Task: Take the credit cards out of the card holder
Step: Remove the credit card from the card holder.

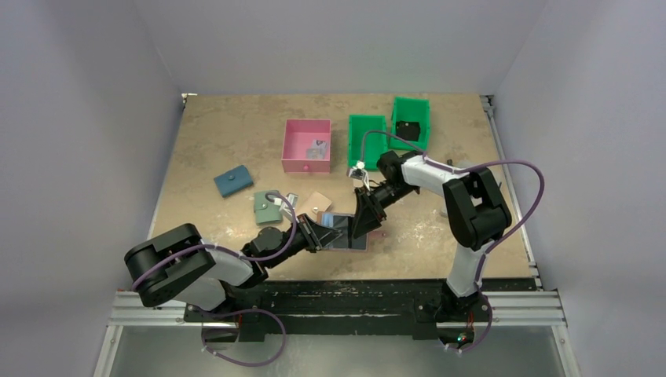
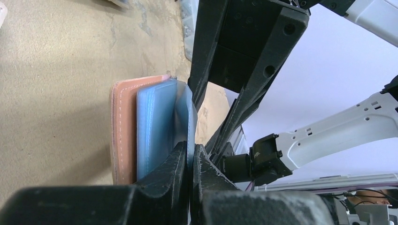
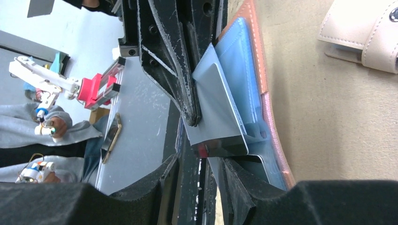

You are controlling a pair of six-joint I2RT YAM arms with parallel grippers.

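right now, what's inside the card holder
Inside the card holder: light blue lining and a pale grey card sticking partway out of a pocket. Any other card deeper in the pockets is covered by the lining.

The reddish-brown leather card holder (image 3: 267,93) with light blue lining is seen open on the tan table (image 3: 328,131). Its inner flap is clamped by the left gripper (image 3: 192,119) (black fingers pressed together). A pale grey plastic card (image 3: 213,103) stands partly out, near the right gripper (image 3: 202,173), whose fingers are parted. A beige stitched wallet (image 3: 361,33) lies just behind and left of the card holder.

Beige wallet (image 1: 316,203) and green wallet (image 1: 267,210) crowd behind the card holder (image 1: 342,236); table (image 1: 440,236) rightward seems open.
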